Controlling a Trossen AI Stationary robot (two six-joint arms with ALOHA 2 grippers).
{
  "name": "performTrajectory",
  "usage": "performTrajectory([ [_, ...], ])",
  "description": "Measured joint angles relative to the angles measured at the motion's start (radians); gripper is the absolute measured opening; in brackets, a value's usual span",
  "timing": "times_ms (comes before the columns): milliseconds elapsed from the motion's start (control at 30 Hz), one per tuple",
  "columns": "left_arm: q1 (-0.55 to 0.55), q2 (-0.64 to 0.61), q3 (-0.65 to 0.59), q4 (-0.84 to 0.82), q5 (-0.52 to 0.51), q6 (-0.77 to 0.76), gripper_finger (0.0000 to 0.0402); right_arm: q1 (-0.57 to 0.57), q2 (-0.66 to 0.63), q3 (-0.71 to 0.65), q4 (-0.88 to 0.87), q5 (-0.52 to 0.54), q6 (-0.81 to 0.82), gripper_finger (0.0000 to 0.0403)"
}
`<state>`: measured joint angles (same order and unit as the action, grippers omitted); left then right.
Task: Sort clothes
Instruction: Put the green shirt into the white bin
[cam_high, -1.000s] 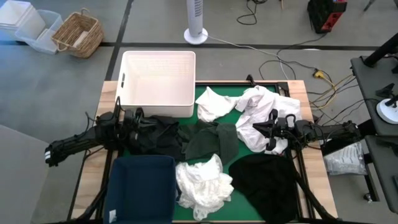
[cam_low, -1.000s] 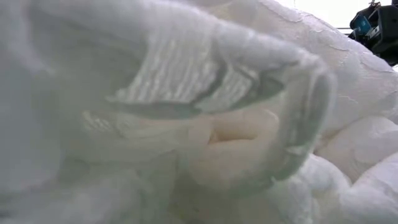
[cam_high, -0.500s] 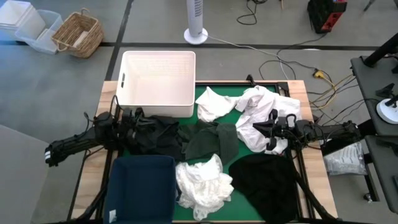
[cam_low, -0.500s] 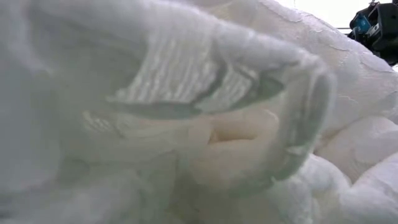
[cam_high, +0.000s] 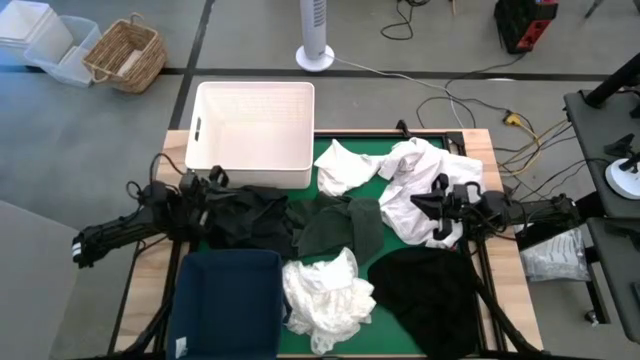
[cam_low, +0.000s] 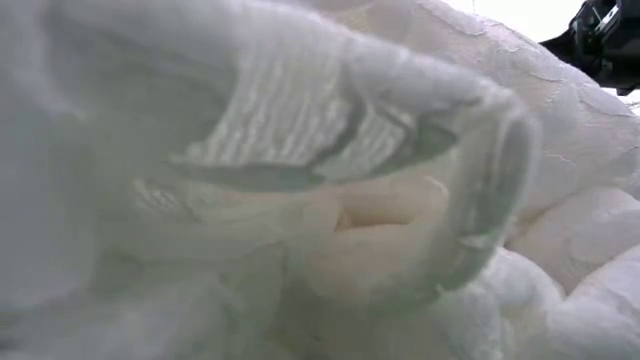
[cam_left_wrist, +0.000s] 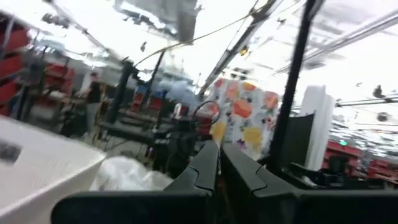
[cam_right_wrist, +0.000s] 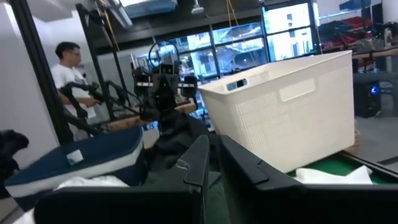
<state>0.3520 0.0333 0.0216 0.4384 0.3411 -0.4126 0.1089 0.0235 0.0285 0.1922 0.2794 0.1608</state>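
Clothes lie scattered on the green mat: a black garment (cam_high: 250, 215) at the left, a dark green one (cam_high: 345, 228) in the middle, and white ones at the far middle (cam_high: 340, 165), right (cam_high: 415, 170) and front (cam_high: 325, 292). Another black one (cam_high: 430, 290) lies front right. My left gripper (cam_high: 218, 190) is at the black garment's left edge, shut (cam_left_wrist: 217, 158), with nothing seen between the fingers. My right gripper (cam_high: 434, 205) is over the right white garment, shut (cam_right_wrist: 212, 152) and seemingly empty. White cloth (cam_low: 300, 180) fills the low view.
A white lattice basket (cam_high: 255, 135) stands at the far left of the table. A navy fabric bin (cam_high: 228, 300) stands at the near left. A person (cam_right_wrist: 65, 68) stands in the room beyond the table. Cables and a fan stand lie on the floor behind.
My left gripper has drawn back a little toward the table's left edge. The dark part of an arm at the low view's upper right has shifted slightly. The clothes lie as before.
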Motion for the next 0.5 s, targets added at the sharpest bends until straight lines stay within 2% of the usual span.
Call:
performTrajectory([
  [233, 0.000, 0.000, 0.000, 0.036, -0.018, -0.002, 0.0000, 0.000, 0.002, 0.020, 0.019, 0.000, -0.001, 0.0029],
  [500, 0.000, 0.000, 0.000, 0.057, -0.055, -0.005, 0.0000, 0.000, 0.105, 0.189, -0.039, 0.000, -0.041, 0.0029],
])
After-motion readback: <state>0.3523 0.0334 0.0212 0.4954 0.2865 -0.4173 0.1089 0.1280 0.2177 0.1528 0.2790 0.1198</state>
